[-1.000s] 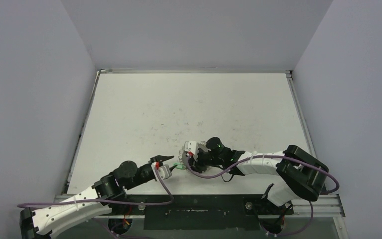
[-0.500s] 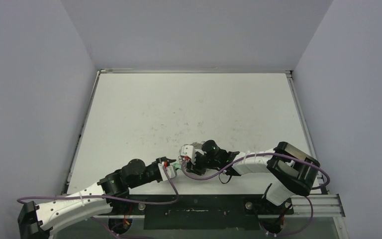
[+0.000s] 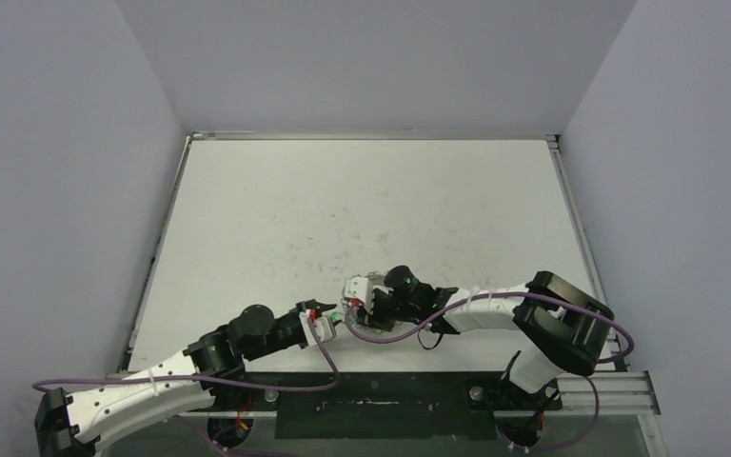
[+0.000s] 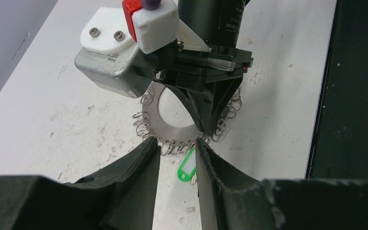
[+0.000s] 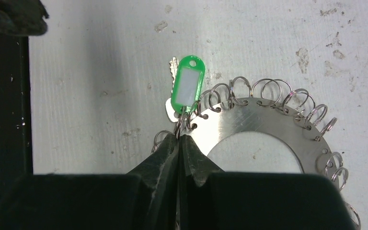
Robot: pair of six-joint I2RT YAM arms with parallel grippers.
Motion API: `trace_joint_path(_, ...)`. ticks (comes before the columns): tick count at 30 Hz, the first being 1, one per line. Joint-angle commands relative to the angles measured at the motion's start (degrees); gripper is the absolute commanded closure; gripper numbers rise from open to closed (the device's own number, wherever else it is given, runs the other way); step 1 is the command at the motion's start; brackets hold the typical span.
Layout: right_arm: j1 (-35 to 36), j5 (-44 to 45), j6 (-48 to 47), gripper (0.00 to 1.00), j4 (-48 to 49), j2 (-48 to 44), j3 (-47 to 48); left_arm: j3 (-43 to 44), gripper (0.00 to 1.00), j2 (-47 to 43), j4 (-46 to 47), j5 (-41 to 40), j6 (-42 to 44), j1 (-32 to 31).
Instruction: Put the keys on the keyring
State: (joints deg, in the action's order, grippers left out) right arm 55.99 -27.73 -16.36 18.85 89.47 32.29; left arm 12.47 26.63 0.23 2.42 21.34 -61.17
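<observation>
The keyring [image 5: 254, 120], a flat silver ring fringed with wire loops, lies on the table. My right gripper [image 5: 178, 136] is shut on one wire loop at the ring's rim. From that spot hangs a small silver key [image 5: 171, 109] with a green tag [image 5: 188, 85]. In the left wrist view my left gripper [image 4: 176, 151] stands open just short of the keyring [image 4: 172, 128], with the green tag [image 4: 188, 166] lying between its fingers, close to the right one. In the top view both grippers meet near the table's front edge, the left gripper [image 3: 326, 312] facing the right gripper [image 3: 353, 308].
The white table [image 3: 362, 200] is scuffed and stretches away behind the grippers. A black rail [image 4: 354, 96] runs along its near edge, close to the keyring. Grey walls enclose the table on three sides.
My right gripper has closed onto the wire loop. The left arm has stayed close to the keyring, and its jaws have narrowed slightly round the green tag.
</observation>
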Motion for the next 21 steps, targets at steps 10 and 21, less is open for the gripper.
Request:
trace_joint_path(10, 0.5, -4.5, -4.1, 1.0, -3.7, -11.6, -1.2, 0.1, 0.69, -0.8, 3.0, 2.7, -1.0, -0.3)
trace_joint_path(21, 1.4, 0.2, -5.9, 0.75, -4.6, -9.2, 0.9, 0.1, 0.69, -0.9, 2.8, 3.2, -1.6, -0.3)
